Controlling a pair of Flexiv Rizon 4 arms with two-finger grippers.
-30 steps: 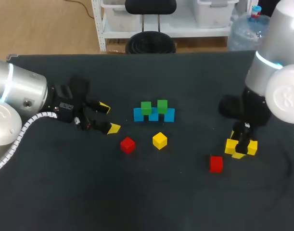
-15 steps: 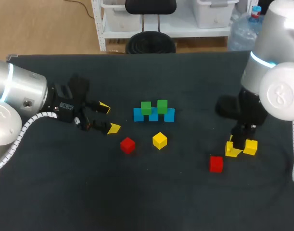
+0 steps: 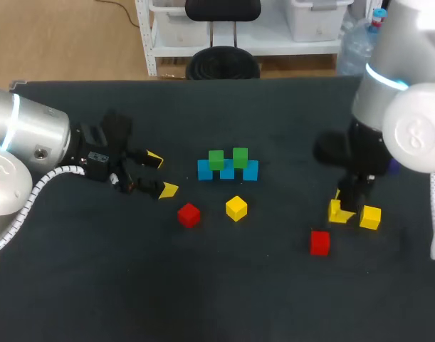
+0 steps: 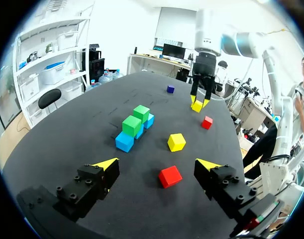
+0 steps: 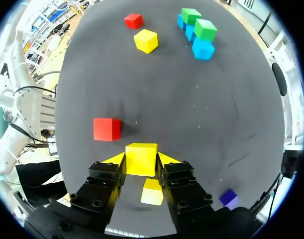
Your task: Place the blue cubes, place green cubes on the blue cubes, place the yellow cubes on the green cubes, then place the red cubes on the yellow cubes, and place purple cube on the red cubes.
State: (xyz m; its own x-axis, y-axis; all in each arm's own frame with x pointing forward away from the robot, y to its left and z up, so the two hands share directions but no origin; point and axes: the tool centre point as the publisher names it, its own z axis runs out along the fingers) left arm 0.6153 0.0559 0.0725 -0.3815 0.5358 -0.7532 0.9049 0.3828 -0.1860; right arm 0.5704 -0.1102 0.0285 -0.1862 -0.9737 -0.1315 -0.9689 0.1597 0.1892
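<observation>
Your black table point(image 3: 96, 285): blue row point(image 3: 227, 173) 9-to-3 o'clock, right gripper point(image 5: 141, 163) tight around yellow cube point(image 5: 141, 155), left gripper point(image 3: 161, 174) wide apart.

Layout of cubes on the table point(image 3: 274, 121).
Two-tier stack point(image 3: 228, 167) at centre; front-left cube point(image 3: 189, 214) and front-right cube point(image 3: 236, 208) just before it; at right, gripped cube point(image 5: 141, 158) between right gripper point(image 5: 141, 160) fingers, spare cube point(image 3: 370, 217) beside, fore cube point(image 3: 320, 242) before both.

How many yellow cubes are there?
3. The middle yellow cube sits by a red cube; the held yellow cube is clamped in the right gripper; the loose yellow cube lies beside that gripper. None seems hidden.
</observation>
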